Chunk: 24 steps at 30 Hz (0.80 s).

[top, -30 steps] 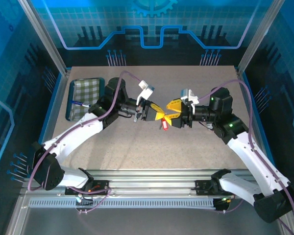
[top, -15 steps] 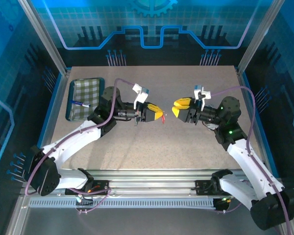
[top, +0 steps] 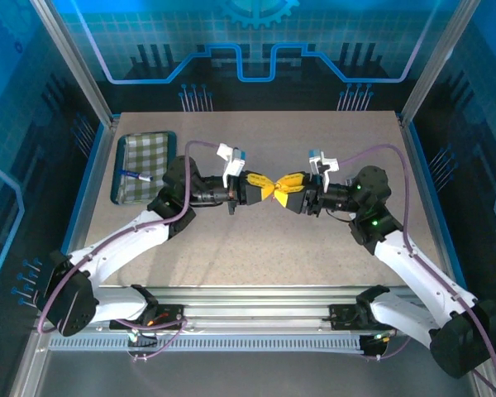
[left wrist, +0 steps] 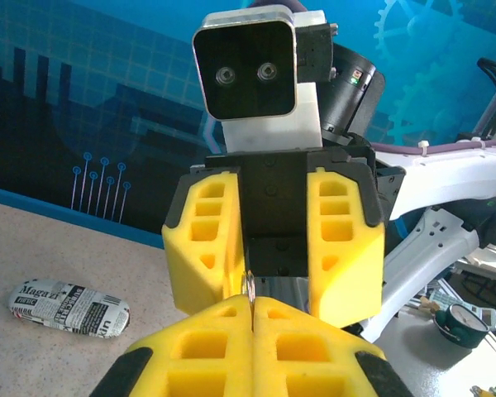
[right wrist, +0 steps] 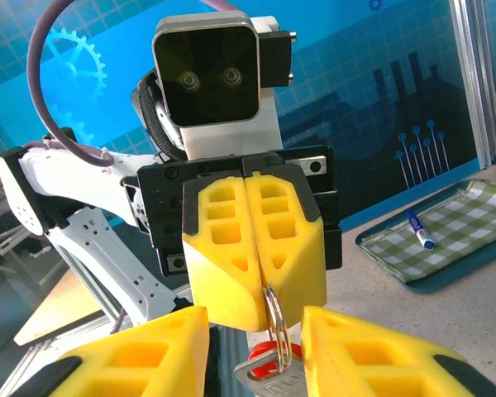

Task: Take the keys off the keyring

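Observation:
In the top view my left gripper (top: pixel 269 189) and right gripper (top: pixel 290 185) meet tip to tip above the middle of the table. The left gripper (right wrist: pixel 262 299) is shut on a silver split keyring (right wrist: pixel 275 321), whose thin edge shows between its pads (left wrist: pixel 250 289). From the ring hangs a silver key (right wrist: pixel 273 382), with a red piece (right wrist: pixel 266 364) behind it. My right gripper (right wrist: pixel 255 331) is open, its yellow fingers (left wrist: pixel 202 240) on either side of the ring and the left fingertips, touching neither.
A green checked tray (top: pixel 145 157) holding a blue-and-white pen (right wrist: pixel 419 229) sits at the far left of the table. A newspaper-print pouch (left wrist: pixel 66 308) lies on the tabletop. Blue walls and metal posts close in the table's sides.
Half a second ago the grippers were apart, the left one holding the ring. The right gripper has come back in, open, and its fingers now flank the ring.

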Tool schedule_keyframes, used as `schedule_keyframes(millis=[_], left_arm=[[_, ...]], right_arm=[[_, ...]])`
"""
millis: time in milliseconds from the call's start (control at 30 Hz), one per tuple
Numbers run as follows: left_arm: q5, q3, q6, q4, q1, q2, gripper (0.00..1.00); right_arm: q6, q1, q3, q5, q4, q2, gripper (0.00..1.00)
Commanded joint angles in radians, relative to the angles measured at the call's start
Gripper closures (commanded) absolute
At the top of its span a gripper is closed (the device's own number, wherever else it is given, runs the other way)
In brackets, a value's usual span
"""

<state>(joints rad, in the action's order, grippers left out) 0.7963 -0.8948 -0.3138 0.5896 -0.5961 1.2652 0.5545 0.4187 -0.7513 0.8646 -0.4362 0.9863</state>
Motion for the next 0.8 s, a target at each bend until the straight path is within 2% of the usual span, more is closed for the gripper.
schedule_keyframes(millis=[0, 200, 333, 400, 600, 767], left_arm=[[-0.022, 0.016, 0.015, 0.052, -0.008, -0.036, 1.0], [-0.021, 0.025, 0.024, 0.045, -0.008, -0.043, 1.0], [-0.02, 0.028, 0.025, 0.04, -0.008, -0.045, 0.99], [-0.025, 0.031, 0.028, 0.03, -0.008, -0.05, 0.93], [-0.003, 0.027, -0.035, 0.015, 0.018, -0.064, 0.61], [0.126, -0.023, -0.143, 0.001, 0.067, -0.04, 0.51]], right_arm=[[-0.008, 0.012, -0.006, -0.015, -0.019, -0.003, 0.72], [-0.038, 0.012, -0.021, -0.029, 0.005, -0.006, 0.87], [-0.068, 0.011, -0.037, -0.033, 0.034, -0.005, 0.92], [-0.089, 0.012, -0.047, -0.026, 0.052, -0.006, 0.93], [-0.199, -0.011, -0.098, 0.022, 0.196, -0.008, 0.95], [-0.202, -0.059, -0.122, 0.105, 0.217, -0.003, 0.94]])
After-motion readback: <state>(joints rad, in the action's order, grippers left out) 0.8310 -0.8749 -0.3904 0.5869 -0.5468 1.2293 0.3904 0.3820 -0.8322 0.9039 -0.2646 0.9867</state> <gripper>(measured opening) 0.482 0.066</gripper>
